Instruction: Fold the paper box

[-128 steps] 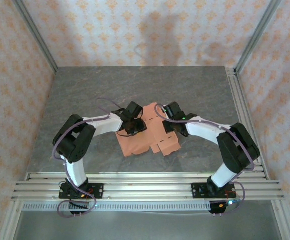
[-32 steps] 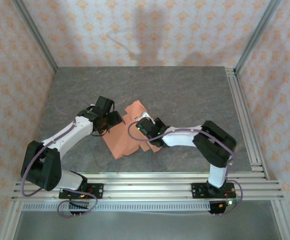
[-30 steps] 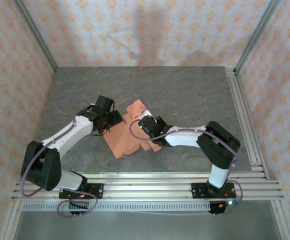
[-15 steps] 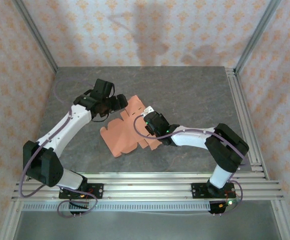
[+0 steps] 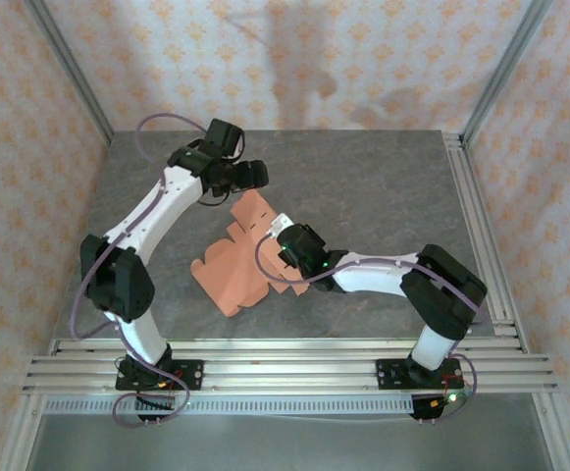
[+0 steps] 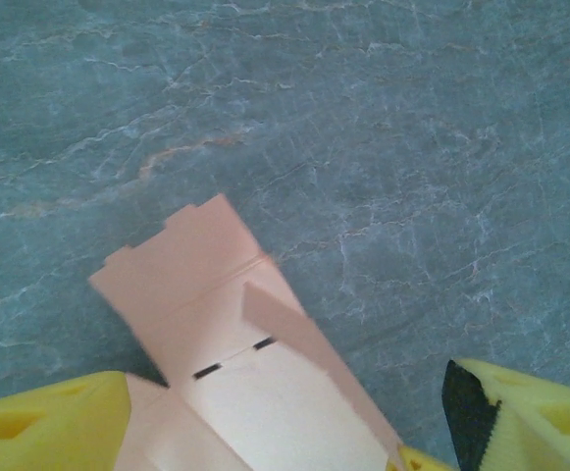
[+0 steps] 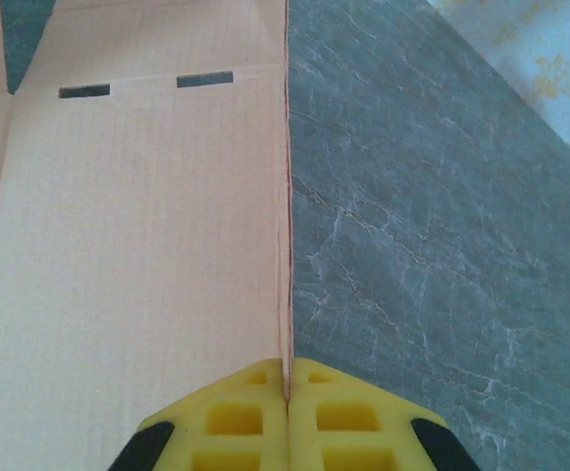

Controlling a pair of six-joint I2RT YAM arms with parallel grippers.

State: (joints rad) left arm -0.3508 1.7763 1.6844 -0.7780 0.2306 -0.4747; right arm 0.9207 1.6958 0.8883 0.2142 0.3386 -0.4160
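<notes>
Two grippers are placed at the flat paper box (image 5: 235,267) cutout: its raised side flap (image 7: 286,196) is pinched edge-on by the closed right gripper (image 7: 286,378), while the far end flap (image 6: 181,265) is found just ahead of the wide-spread, empty left gripper (image 5: 253,175).

Left arm stretched far forward, left hand (image 5: 248,177) spread wide, right arm bent low, right hand (image 5: 283,235) pinched closed.

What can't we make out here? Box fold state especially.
- Top external: the right gripper covers part of the paper box's right edge, so the creases there are hidden.
- Right wrist: top and left edges cut the box off.
- Left wrist: bottom edge and left gripper hide its near part.
</notes>
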